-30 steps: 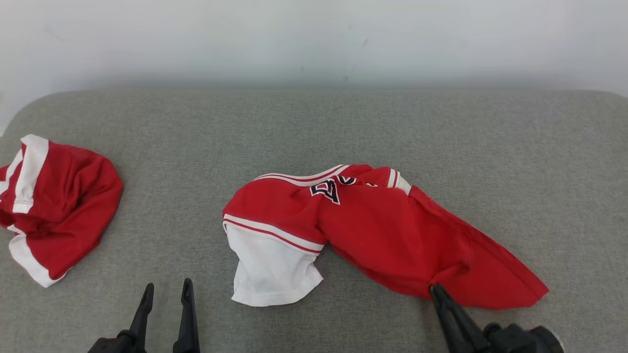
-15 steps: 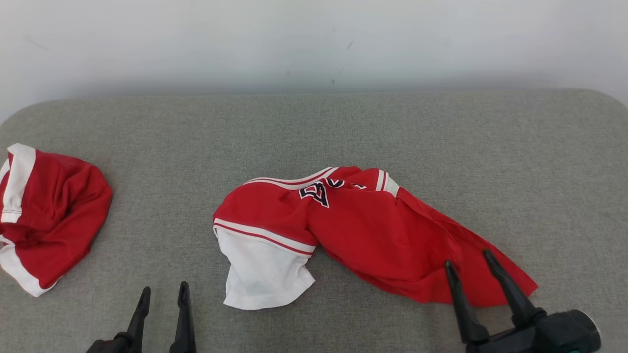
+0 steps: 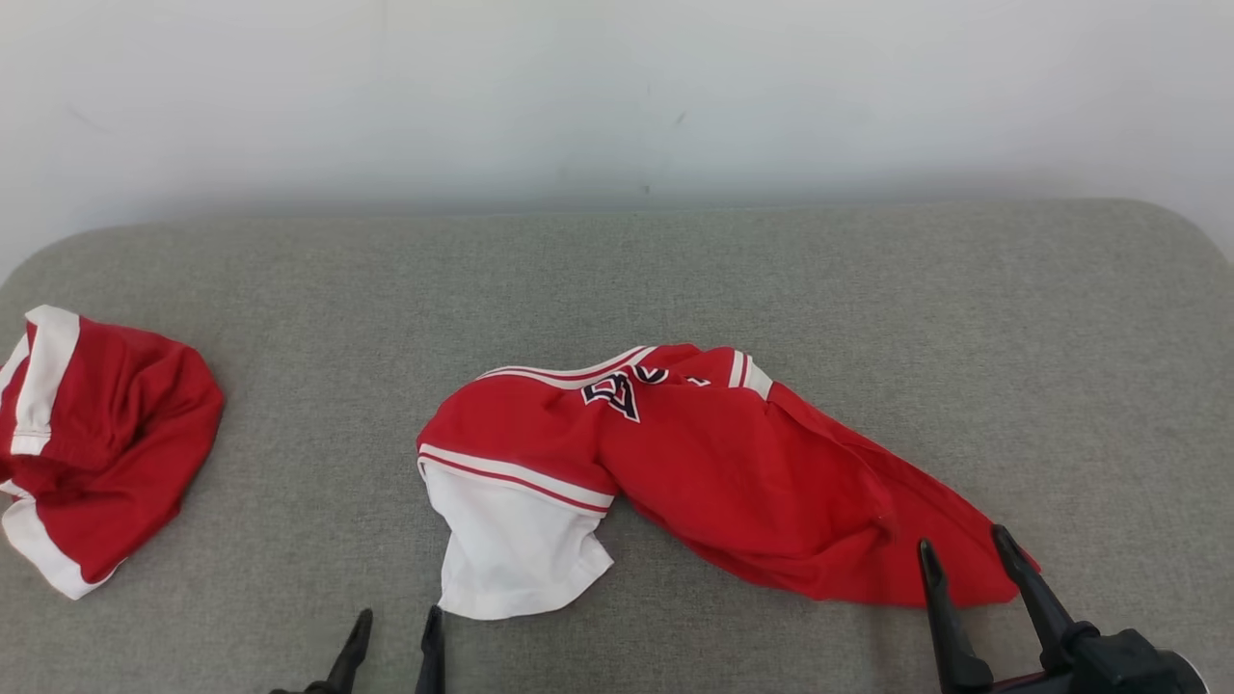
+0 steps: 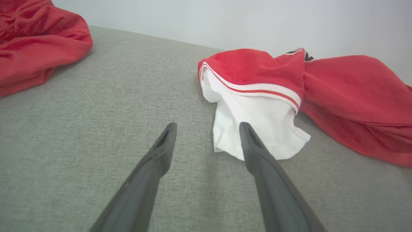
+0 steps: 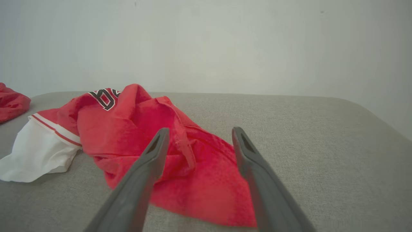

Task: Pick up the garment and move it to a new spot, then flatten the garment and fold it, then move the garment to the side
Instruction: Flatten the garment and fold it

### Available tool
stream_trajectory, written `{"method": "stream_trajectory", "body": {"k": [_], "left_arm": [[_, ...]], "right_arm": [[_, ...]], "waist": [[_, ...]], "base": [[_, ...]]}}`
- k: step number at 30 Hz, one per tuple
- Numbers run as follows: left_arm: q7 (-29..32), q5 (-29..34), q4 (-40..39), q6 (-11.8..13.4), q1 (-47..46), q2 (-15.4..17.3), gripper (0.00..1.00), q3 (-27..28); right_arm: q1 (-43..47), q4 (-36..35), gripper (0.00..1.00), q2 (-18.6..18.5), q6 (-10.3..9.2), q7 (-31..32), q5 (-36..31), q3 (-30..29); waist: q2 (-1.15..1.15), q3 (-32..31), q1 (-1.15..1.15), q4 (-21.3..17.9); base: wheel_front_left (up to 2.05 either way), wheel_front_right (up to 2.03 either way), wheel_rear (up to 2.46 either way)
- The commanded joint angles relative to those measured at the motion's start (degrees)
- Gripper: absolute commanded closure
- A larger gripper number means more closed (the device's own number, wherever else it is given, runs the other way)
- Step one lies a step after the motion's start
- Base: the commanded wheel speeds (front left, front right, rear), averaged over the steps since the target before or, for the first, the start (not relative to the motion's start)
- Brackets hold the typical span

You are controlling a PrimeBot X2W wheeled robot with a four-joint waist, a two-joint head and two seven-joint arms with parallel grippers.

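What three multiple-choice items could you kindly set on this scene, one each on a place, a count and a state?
1. In the head view, where does the bundled red garment lie relative to the jersey?
A. to its left, apart
B. to its right
C. on top of it
2. How many garments lie on the grey cushion?
A. one
B. two
C. three
3. How does the right gripper stand?
A. shut on the jersey
B. shut on nothing
C. open

Answers:
1 A, bare cushion separates the bundle at the left edge from the jersey.
2 B, the bundle and the jersey are all that lie there.
3 C, its two fingers are spread at the jersey's right end.
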Motion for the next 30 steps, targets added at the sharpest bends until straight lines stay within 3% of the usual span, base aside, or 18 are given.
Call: {"method": "stream_trajectory", "body": {"k": [1,17,29,30], "left_arm": [[-0.17,0.72,0.64,-0.10,-0.82,-0.03,0.00,-0.58],[-0.17,1.00,10.19,-0.48,-7.87,-0.03,0.00,-3.72],[-0.17,-2.69,18.34,-0.44,-13.48,-0.03,0.00,-6.48],[-0.17,-3.39,19.18,-0.44,-13.92,-0.03,0.00,-7.16]], "right_arm": [[-0.75,1.26,0.00,-0.31,-0.14,-0.03,-0.15,-0.09],[-10.59,14.06,0.00,-3.51,-0.14,-0.02,2.37,6.01],[-15.98,19.63,0.00,-3.51,-0.14,-0.02,3.82,10.51],[-16.19,19.93,0.04,-3.59,-0.14,-0.02,3.96,10.90]], "waist": [[0.00,-0.24,0.00,-0.46],[0.00,1.59,0.00,-0.32],[0.00,3.49,0.00,0.15],[0.00,3.51,0.00,0.26]], "base": [[0.00,0.00,0.00],[0.00,0.00,0.00],[0.00,0.00,0.00],[0.00,0.00,0.00]]}}
